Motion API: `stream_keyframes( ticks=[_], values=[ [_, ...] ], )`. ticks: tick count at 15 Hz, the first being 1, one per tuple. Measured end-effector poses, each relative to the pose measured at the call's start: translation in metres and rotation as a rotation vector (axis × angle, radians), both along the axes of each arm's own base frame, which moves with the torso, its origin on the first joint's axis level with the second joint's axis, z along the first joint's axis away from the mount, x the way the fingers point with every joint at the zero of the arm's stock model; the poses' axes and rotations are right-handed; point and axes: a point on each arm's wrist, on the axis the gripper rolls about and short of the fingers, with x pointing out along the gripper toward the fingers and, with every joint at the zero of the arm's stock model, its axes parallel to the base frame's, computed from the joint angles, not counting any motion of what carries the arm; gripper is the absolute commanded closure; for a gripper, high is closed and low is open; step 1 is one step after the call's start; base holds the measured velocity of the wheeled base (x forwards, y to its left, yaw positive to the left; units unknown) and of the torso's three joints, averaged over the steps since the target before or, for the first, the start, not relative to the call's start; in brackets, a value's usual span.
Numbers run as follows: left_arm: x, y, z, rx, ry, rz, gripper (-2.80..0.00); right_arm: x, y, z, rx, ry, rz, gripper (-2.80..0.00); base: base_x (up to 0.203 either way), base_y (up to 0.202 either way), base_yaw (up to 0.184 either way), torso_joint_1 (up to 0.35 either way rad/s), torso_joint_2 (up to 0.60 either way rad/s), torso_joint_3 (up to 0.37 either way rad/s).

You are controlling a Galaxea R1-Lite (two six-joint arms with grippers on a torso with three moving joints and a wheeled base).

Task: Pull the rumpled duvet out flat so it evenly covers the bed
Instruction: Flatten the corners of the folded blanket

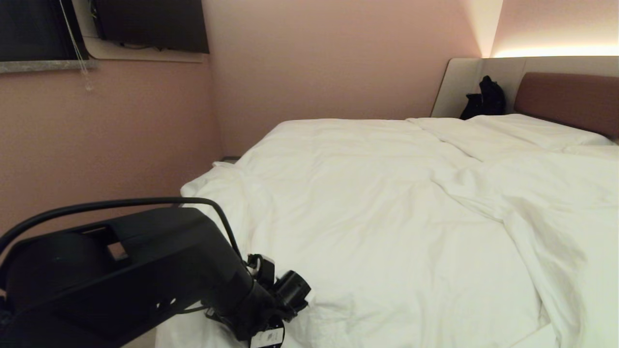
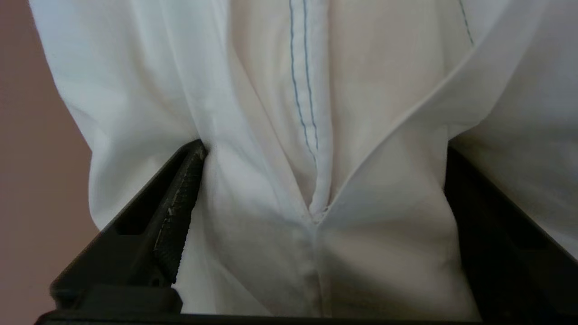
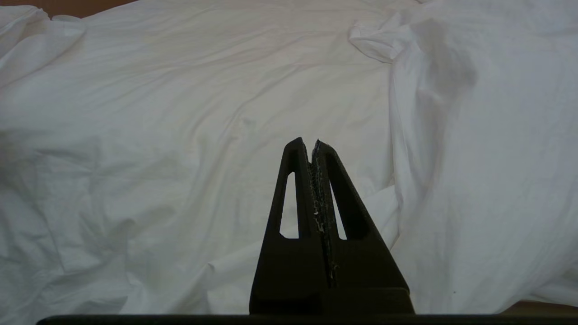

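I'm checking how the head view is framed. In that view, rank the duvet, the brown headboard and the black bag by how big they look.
1. duvet, filling most of the view
2. headboard, cut off at the view's edge
3. black bag, far from the camera

bed [image 1: 566, 96]: brown headboard; rumpled white duvet [image 1: 377, 208] spread over it; pillow [image 1: 527, 128] near headboard
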Motion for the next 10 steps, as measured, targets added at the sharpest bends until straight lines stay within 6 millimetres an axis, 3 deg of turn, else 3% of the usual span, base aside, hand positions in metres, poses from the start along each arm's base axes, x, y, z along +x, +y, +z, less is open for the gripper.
stream_keyframes(
  ticks=[10],
  values=[
    [-0.006, 0.013, 0.010, 0.024, -0.027, 0.027, 0.00, 0.000, 0.000, 0.000, -0.001, 0.000, 0.000, 0.00, 0.000, 0.000, 0.000, 0.000, 0.00, 0.000]
  ],
)
